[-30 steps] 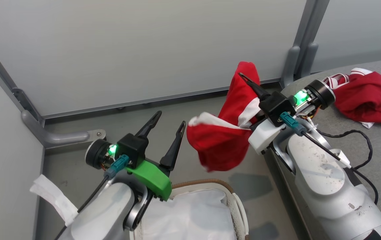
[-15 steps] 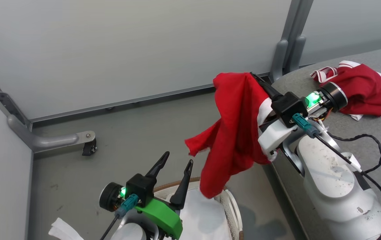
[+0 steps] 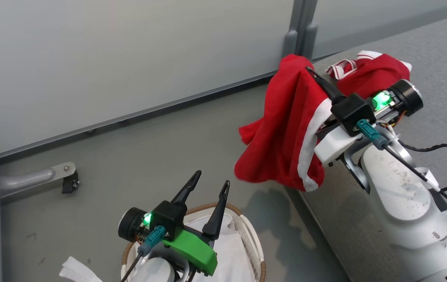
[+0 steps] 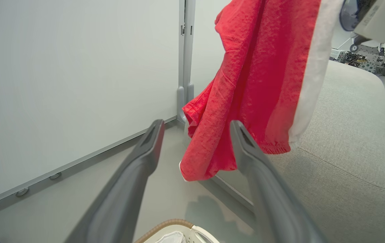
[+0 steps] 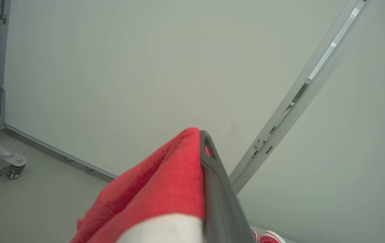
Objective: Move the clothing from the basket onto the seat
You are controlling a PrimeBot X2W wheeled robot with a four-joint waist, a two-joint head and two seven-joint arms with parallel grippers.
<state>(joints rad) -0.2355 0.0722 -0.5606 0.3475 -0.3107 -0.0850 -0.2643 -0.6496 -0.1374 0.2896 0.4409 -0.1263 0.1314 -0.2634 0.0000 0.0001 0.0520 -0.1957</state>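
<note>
Upper right, the right gripper (image 3: 309, 73) clenches the clothing (image 3: 286, 129), held high probably to clear the seat (image 3: 442, 47); the left gripper (image 3: 212, 177) is released.

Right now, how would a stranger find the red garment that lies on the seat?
Look at the grey seat on the right. Near its far corner, beyond the right claw, lies a crumpled garment. Unlike the red cloth hanging from that claw, it shows striped trim.
</note>
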